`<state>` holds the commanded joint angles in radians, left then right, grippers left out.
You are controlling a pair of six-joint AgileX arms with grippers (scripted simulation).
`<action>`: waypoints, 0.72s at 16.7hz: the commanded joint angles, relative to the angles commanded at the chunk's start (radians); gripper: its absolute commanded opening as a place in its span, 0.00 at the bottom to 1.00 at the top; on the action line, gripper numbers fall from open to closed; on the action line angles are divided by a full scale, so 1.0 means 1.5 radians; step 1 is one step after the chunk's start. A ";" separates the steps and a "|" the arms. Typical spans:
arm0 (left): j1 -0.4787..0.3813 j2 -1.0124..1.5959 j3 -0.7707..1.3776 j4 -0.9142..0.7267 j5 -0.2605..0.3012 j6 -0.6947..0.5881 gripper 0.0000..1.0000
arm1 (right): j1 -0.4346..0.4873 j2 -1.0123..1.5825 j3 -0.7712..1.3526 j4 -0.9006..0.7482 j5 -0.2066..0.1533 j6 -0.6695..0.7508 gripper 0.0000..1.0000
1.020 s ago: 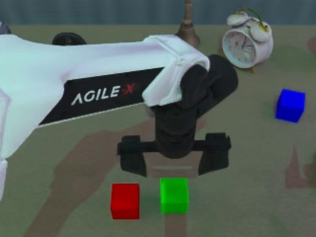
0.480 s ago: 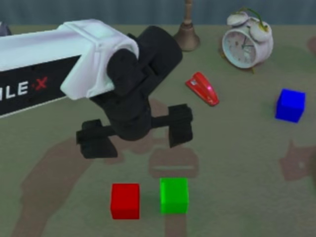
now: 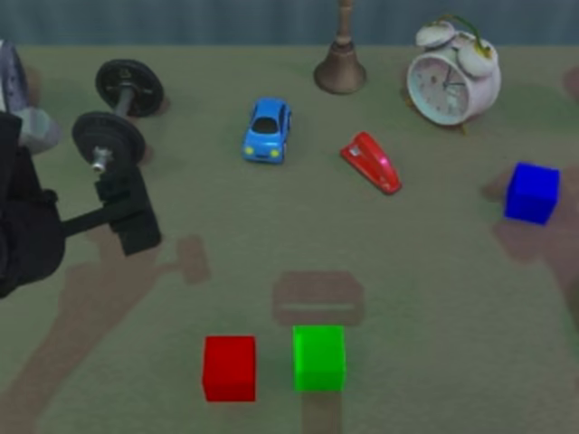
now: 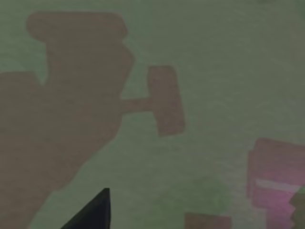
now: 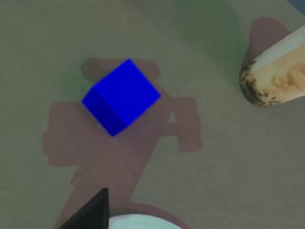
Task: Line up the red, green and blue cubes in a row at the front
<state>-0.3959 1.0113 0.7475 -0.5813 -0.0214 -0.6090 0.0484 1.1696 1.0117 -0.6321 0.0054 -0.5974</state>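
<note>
The red cube and the green cube sit side by side near the front edge, a small gap between them. Far off at the right lies the blue cube, apart from the other two. My left gripper hangs at the far left edge, open and holding nothing; one dark finger shows, and the left wrist view holds only bare table and shadow. In the right wrist view my right gripper hovers open above the blue cube, which sits inside the gripper's shadow. That arm is out of the top view.
At the back stand a dumbbell, a blue toy car, a red stapler, a brass bell and an alarm clock. A tan spotted cylinder end lies near the blue cube.
My left arm has pulled back from above the green cube to the far left, uncovering the car, dumbbell and stapler. A shadow has reached the blue cube.
</note>
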 joint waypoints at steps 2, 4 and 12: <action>0.058 -0.135 -0.108 0.067 -0.001 0.061 1.00 | 0.005 0.158 0.124 -0.081 0.001 -0.074 1.00; 0.109 -0.257 -0.206 0.129 -0.001 0.123 1.00 | 0.010 0.303 0.240 -0.158 0.002 -0.145 1.00; 0.252 -0.601 -0.459 0.338 0.010 0.352 1.00 | 0.024 0.709 0.602 -0.376 0.001 -0.357 1.00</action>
<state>-0.0178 0.1094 0.0588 -0.0739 -0.0064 -0.0805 0.0849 2.2324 1.9152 -1.1969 0.0065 -1.1329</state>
